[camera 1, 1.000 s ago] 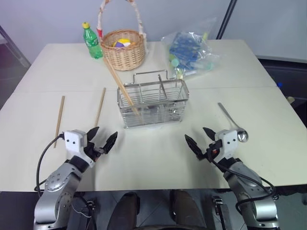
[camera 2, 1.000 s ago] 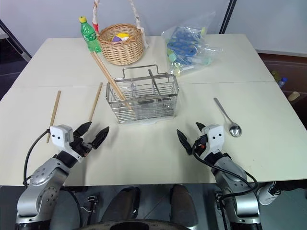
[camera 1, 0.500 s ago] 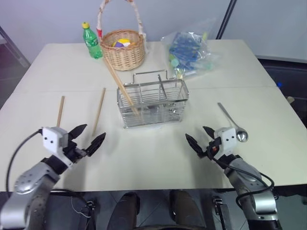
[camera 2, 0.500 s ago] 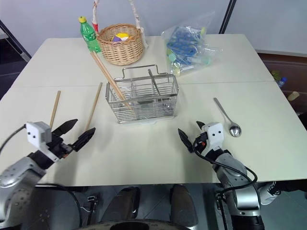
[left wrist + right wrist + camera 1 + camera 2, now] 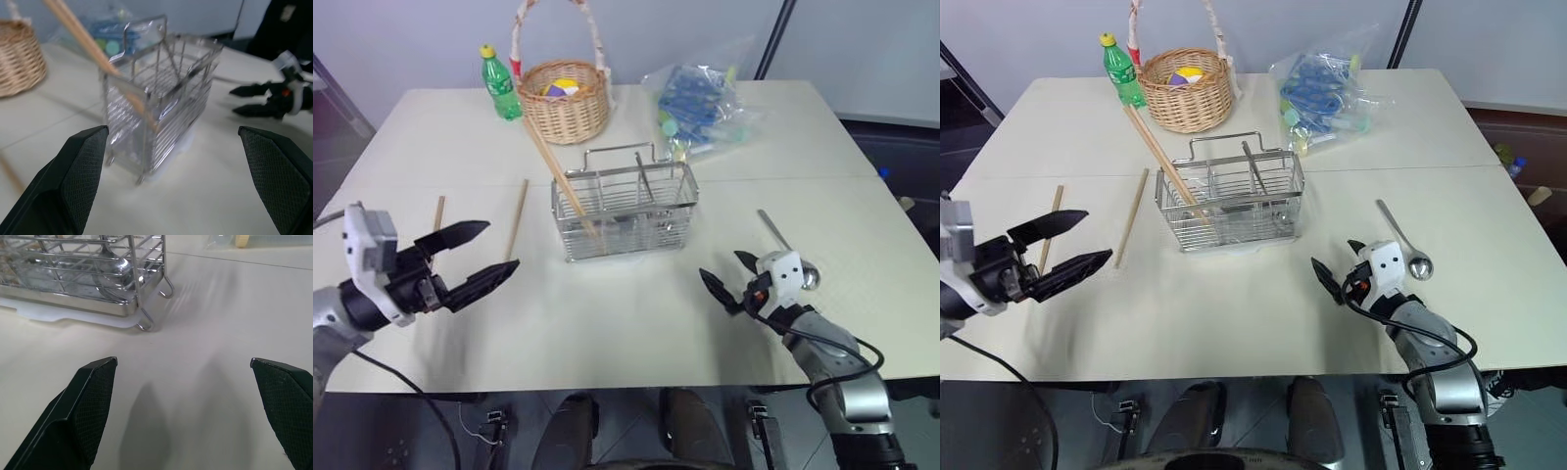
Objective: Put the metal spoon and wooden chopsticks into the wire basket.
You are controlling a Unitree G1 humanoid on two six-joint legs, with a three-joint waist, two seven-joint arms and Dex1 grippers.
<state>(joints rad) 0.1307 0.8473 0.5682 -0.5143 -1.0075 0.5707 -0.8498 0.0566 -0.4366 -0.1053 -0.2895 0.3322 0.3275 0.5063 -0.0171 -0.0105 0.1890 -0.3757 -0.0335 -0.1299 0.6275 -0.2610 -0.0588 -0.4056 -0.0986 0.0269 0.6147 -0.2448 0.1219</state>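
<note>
Both end effectors, left (image 5: 478, 254) and right (image 5: 732, 274), gape wide and empty above the tabletop's (image 5: 636, 323) near edge. The metal spoon (image 5: 787, 251) lies beside the right one. Two wooden chopsticks (image 5: 517, 217) lie left of the central wire basket (image 5: 625, 212), which holds two leaning chopsticks and a utensil.

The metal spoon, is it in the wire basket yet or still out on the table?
Out. The metal spoon lies flat on the table, right of the wire basket.

basket (image 5: 161, 103) centre, chopsticks (image 5: 93, 51) leaning in it | wicker basket (image 5: 19, 58) behind | right gripper (image 5: 257, 100) beyond, spread
</note>
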